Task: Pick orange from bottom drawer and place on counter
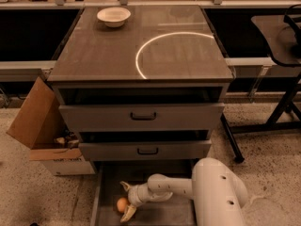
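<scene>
The scene is lit dimly from above, in a warm brownish tone. A sheen is carried by the glossy surface (94, 55), on which a pale arc (141, 55) stands out bright, and the bowl (114, 16) at far left is well lit. Deep shadow is held in the gaps above the upper drawers (141, 117). The drawer (106, 192) is shaded by the cabinet. Within it the gripper (123, 201), fingers spread about the orange (122, 205), is dimly lit. The arm (216, 192) at near right is lit more strongly.
</scene>
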{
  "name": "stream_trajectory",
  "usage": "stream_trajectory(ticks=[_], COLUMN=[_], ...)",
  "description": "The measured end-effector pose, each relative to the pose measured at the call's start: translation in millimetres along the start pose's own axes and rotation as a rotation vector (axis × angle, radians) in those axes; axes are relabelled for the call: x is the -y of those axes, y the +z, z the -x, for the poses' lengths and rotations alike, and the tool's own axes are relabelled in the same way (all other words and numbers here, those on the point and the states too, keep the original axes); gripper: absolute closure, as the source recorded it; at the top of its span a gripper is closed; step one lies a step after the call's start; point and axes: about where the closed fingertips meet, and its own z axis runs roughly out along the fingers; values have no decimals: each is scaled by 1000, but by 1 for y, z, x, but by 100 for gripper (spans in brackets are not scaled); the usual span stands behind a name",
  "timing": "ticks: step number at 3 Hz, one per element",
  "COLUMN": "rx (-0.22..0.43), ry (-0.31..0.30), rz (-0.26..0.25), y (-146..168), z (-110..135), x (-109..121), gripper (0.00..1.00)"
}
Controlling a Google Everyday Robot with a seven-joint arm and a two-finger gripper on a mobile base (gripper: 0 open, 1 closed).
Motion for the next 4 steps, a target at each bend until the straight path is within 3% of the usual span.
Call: stream_trajectory(ticks=[1,3,4], rx=[-7,-33,29], ry=[3,18,-23], rz=[14,42,41], y=[8,16,-19], z=[-5,-17,3], x=[-3,-12,-18], gripper=[18,64,95])
